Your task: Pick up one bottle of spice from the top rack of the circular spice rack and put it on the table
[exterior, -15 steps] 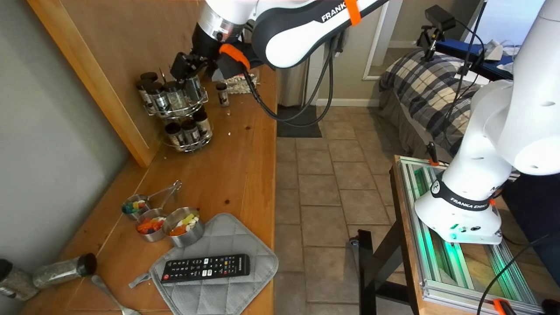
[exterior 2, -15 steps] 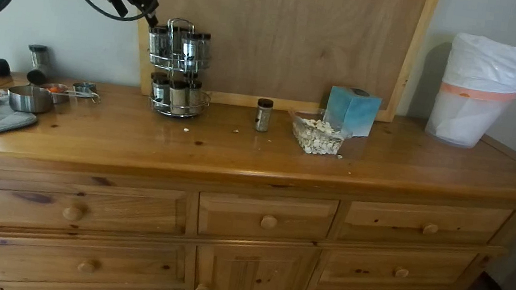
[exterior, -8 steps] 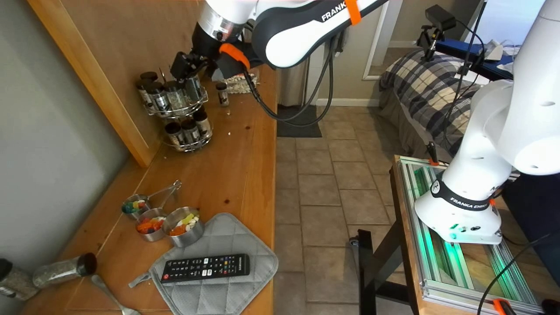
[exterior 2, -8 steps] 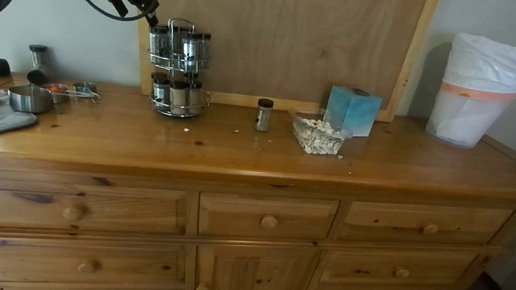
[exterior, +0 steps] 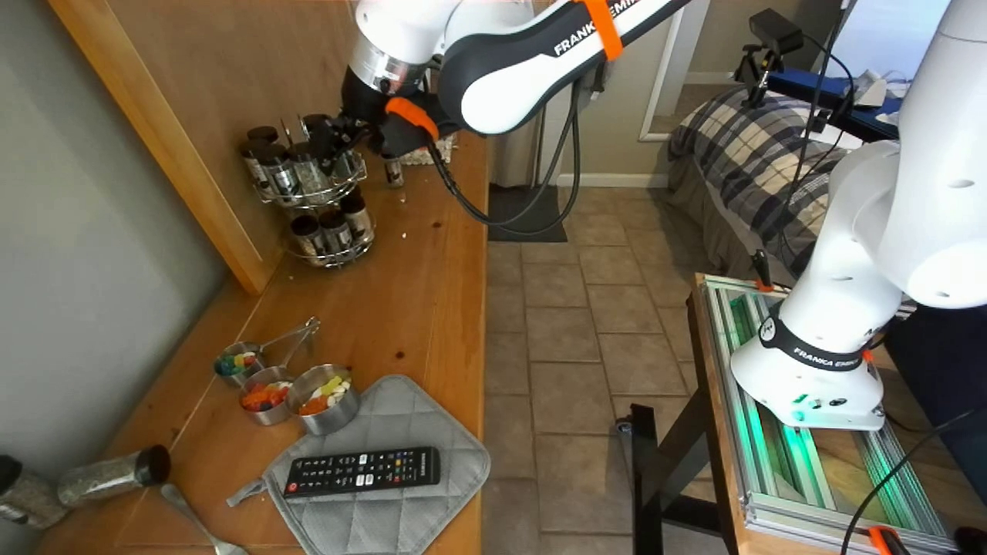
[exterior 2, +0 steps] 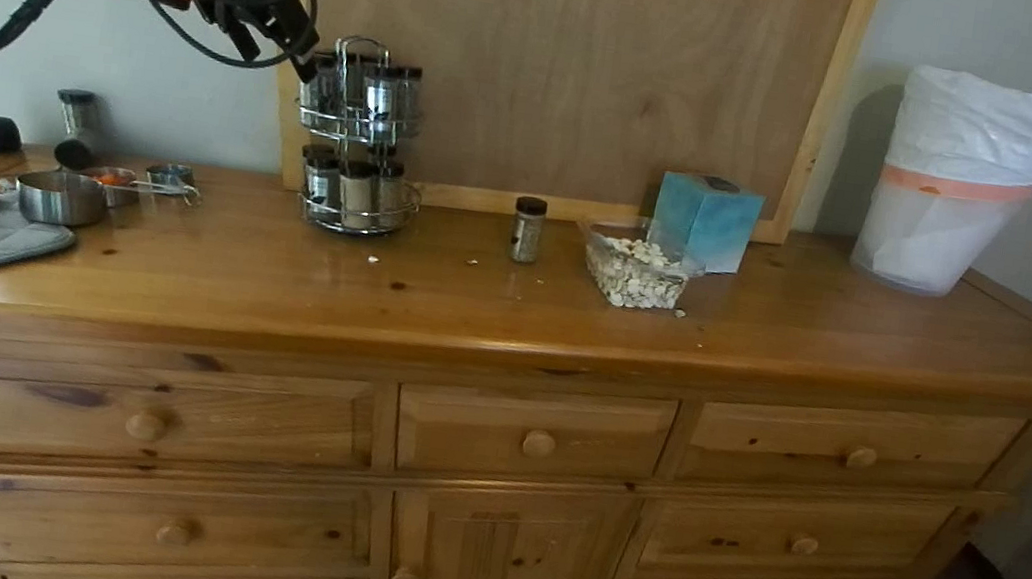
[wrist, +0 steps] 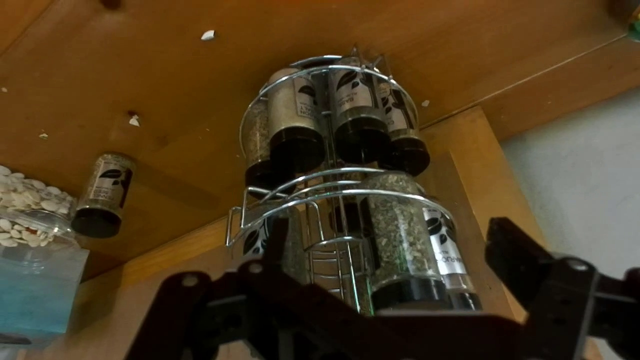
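Near the rear edge of the counter: gripper spread, presumably pre-grasp.
Next, likely: straddle top-rack jar, close, lift.

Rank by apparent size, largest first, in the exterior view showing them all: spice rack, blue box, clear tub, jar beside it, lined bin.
Lined bin
Spice rack
Blue box, clear tub: too alike to rank
Jar beside tub

So my claw has dropped a bit beside the top rack. In an exterior view I'm now blocking the top of the loose jar.
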### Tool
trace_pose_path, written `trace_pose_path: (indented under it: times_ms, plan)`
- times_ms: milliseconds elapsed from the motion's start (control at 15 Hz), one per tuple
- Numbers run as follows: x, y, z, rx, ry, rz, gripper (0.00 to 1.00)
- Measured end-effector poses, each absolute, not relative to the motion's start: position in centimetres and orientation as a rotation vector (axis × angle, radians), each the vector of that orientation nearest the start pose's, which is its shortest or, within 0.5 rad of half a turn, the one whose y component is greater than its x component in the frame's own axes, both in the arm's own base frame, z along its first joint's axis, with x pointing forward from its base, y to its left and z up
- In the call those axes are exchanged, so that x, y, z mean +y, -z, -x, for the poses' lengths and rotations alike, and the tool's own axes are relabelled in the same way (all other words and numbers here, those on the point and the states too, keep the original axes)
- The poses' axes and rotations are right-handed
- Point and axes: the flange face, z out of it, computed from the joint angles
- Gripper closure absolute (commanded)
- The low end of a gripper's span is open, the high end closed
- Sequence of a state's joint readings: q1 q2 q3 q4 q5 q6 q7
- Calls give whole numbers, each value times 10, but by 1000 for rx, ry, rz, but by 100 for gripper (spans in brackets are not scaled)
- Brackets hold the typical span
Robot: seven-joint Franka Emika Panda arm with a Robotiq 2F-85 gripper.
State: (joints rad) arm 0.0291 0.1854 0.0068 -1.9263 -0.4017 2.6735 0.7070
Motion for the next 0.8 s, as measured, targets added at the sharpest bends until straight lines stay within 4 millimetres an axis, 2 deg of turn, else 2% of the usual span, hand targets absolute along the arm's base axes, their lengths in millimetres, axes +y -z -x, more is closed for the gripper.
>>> trace_pose_path:
  times_ms: [467, 800]
  plan:
    - [25, -447, -661, 589, 980, 3001, 0]
    - [38, -440, -678, 575, 967, 2981, 0]
